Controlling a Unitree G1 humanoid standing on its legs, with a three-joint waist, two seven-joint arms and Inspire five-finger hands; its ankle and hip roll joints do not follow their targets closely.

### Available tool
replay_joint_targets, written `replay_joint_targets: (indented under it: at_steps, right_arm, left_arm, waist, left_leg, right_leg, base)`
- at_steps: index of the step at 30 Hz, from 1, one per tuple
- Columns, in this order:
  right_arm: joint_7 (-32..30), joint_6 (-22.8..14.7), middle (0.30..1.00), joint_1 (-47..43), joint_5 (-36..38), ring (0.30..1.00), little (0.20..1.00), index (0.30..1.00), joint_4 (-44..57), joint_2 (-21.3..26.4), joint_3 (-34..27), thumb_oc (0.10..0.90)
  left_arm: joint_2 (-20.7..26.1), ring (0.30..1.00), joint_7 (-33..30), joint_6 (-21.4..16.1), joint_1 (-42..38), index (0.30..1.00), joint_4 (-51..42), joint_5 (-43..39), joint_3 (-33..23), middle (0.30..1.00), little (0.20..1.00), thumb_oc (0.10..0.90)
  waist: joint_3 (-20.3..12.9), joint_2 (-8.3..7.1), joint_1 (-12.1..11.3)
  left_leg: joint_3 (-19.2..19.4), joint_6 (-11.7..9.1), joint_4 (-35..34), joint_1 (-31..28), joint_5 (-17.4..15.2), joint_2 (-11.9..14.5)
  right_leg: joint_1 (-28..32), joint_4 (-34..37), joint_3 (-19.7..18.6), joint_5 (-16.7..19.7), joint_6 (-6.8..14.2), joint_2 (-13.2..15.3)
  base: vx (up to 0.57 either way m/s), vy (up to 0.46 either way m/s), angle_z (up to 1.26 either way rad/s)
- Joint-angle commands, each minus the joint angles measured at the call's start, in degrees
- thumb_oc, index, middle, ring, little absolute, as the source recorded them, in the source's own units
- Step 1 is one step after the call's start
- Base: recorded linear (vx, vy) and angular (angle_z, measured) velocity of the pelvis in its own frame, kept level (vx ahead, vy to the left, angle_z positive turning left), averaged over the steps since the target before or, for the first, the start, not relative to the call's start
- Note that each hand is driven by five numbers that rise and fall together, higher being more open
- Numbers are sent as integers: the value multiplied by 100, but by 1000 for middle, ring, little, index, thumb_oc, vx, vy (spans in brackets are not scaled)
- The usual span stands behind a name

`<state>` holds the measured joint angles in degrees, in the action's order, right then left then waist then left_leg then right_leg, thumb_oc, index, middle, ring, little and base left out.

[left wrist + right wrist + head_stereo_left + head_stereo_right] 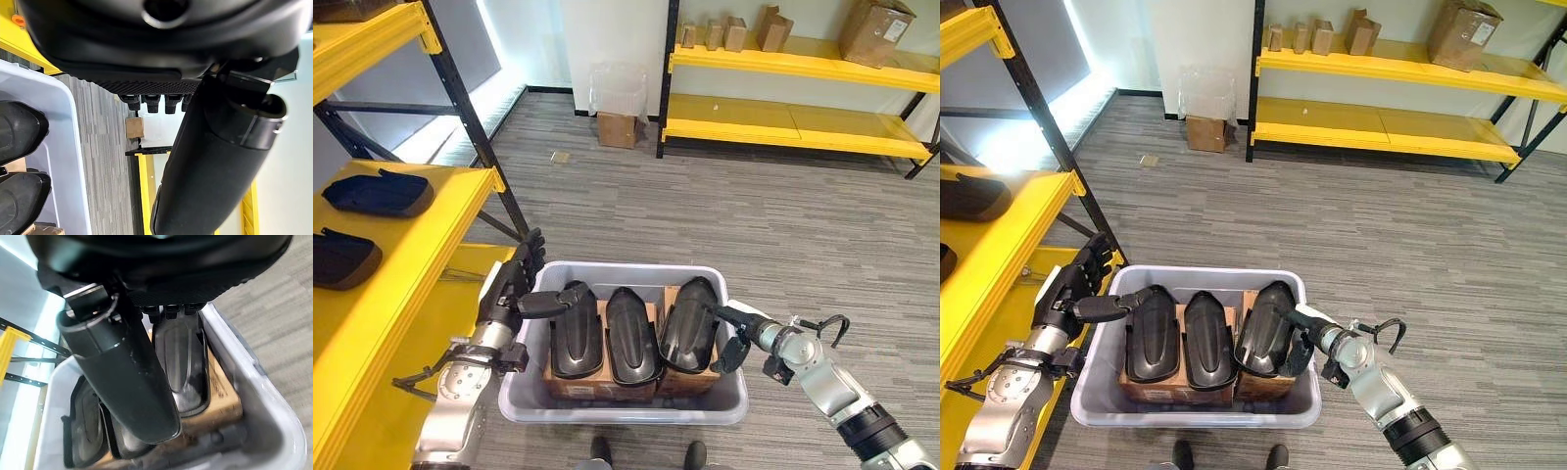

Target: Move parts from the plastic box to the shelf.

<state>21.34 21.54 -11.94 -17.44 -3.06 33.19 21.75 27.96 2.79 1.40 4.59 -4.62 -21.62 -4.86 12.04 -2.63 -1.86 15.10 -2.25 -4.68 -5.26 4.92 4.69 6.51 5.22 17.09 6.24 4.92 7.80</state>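
A grey plastic box [626, 271] stands on the carpet in front of me. Three black moulded parts lie side by side in it on cardboard: the left part [578, 343], the middle part [631, 338] and the right part [688, 323]. My left hand [509, 289] is at the box's left rim, open, fingers pointing forward and thumb stretched toward the left part. My right hand [732, 319] is open at the right part's [183, 362] outer edge, thumb near its bottom end. Two more black parts [377, 193] rest on the yellow shelf [431, 245] to my left.
The left shelf's black uprights [475, 127] rise just behind my left hand. A second yellow shelf [803, 64] with several cardboard boxes stands at the far wall. A small cardboard box [617, 128] sits on the floor beside it. Open carpet lies beyond the box.
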Motion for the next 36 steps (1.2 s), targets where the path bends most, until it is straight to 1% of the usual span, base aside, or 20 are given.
replay_joint_targets:
  at_steps: [1,5,7,9,13,14,15,17,18,22,24,26,30,31,36]
  right_arm:
    - [-340,-442,1000,-662,-549,1000,1000,1000,-258,109,-32,900]
    - [-315,-689,1000,-549,-769,1000,1000,1000,-300,128,-27,900]
    - [-371,-815,1000,-554,-757,1000,1000,1000,-260,145,23,900]
    - [-521,-857,1000,-645,-800,1000,1000,1000,-311,117,128,900]
    - [-604,-791,1000,-974,-854,1000,1000,1000,-436,15,355,900]
    - [-613,-722,1000,-1086,-891,1000,1000,1000,-471,-2,425,900]
    - [-619,-674,1000,-1264,-958,1000,1000,1000,-562,-33,523,900]
    - [-647,-680,1000,-1419,-991,1000,1000,1000,-685,-90,650,900]
    - [-676,-657,1000,-1472,-973,1000,1000,1000,-681,-93,703,900]
    - [-858,-702,1000,-1703,-899,1000,1000,1000,-835,-177,885,900]
    - [-999,-804,1000,-1790,-794,1000,1000,1000,-874,-250,924,900]
    - [-1029,-831,1000,-1817,-771,1000,1000,1000,-875,-298,926,900]
    - [-951,-738,1000,-1933,-819,1000,1000,1000,-895,-408,1006,900]
    - [-921,-655,1000,-1969,-881,1000,1000,1000,-942,-458,1082,900]
    - [-1070,-457,1000,-2033,-894,1000,1000,1000,-1049,-551,1181,900]
  left_arm:
    - [97,1000,4,-393,-646,1000,-148,85,-87,1000,1000,900]
    - [90,1000,-14,-376,-645,1000,-161,99,-64,1000,1000,900]
    - [112,1000,-132,-365,-687,1000,-194,79,-25,1000,1000,900]
    - [150,1000,-254,-372,-794,1000,-160,25,40,1000,1000,900]
    - [215,1000,-365,-432,-1063,1000,-91,-33,159,1000,1000,900]
    - [245,1000,-376,-429,-1139,1000,-80,-31,191,1000,1000,900]
    - [296,1000,-411,-452,-1245,1000,-72,51,249,1000,1000,900]
    - [391,1000,-428,-481,-1355,1000,-42,346,343,1000,1000,900]
    - [438,1000,-478,-435,-1364,1000,-50,259,354,1000,1000,900]
    - [518,1000,-767,-393,-1464,1000,1,156,361,1000,1000,900]
    - [503,1000,-869,-354,-1509,1000,17,148,358,1000,1000,900]
    - [494,1000,-887,-309,-1520,1000,9,143,350,1000,1000,900]
    - [424,1000,-859,-260,-1533,1000,52,163,344,1000,1000,900]
    - [388,1000,-841,-249,-1534,1000,67,155,346,1000,1000,900]
    - [339,1000,-824,-329,-1504,1000,142,181,382,1000,1000,900]
  waist:
    - [-359,2,-73]
    - [-265,23,-75]
    - [-137,49,-77]
    - [-7,86,-85]
    - [294,165,-118]
    - [381,187,-131]
    - [514,230,-146]
    - [652,276,-165]
    - [688,286,-180]
    - [777,333,-211]
    - [802,354,-229]
    - [808,361,-239]
    - [800,374,-284]
    - [797,387,-309]
    - [846,416,-360]
  left_leg:
    - [-218,-54,-32,-158,-537,53]
    - [-201,-10,25,-101,-547,14]
    - [-201,30,151,11,-576,-15]
    - [-220,72,353,209,-626,-48]
    - [-253,148,608,591,-667,-134]
    - [-255,167,651,685,-666,-158]
    - [-266,196,676,786,-653,-200]
    - [-276,235,708,883,-644,-259]
    - [-280,254,712,915,-644,-286]
    - [-268,292,714,985,-622,-329]
    - [-274,302,730,1009,-629,-341]
    - [-282,307,744,1015,-636,-345]
    - [-311,309,769,1029,-638,-347]
    - [-322,306,783,1051,-633,-348]
    - [-350,284,770,1106,-593,-330]
  right_leg:
    - [168,-259,-88,-615,210,98]
    - [70,-367,-113,-620,228,141]
    - [-58,-490,-175,-629,239,184]
    - [-241,-650,-252,-644,245,226]
    - [-560,-861,-388,-654,271,289]
    - [-636,-900,-415,-649,282,302]
    - [-715,-930,-440,-636,293,320]
    - [-807,-984,-477,-608,325,353]
    - [-825,-985,-490,-603,340,367]
    - [-898,-994,-494,-576,368,418]
    - [-916,-1011,-483,-582,370,434]
    - [-917,-1023,-480,-589,371,438]
    - [-916,-1069,-460,-624,357,436]
    - [-917,-1089,-449,-644,345,429]
    - [-945,-1166,-405,-701,315,396]
  base:
    - [38,25,1]
    - [6,15,1]
    - [-44,42,2]
    - [-124,57,-4]
    - [-141,49,2]
    - [-192,67,-1]
    - [-180,71,-4]
    - [-118,60,-3]
    - [-63,43,0]
    - [-45,33,-2]
    - [0,0,0]
    - [0,0,0]
    - [0,0,0]
    - [0,0,0]
    - [-18,-11,1]
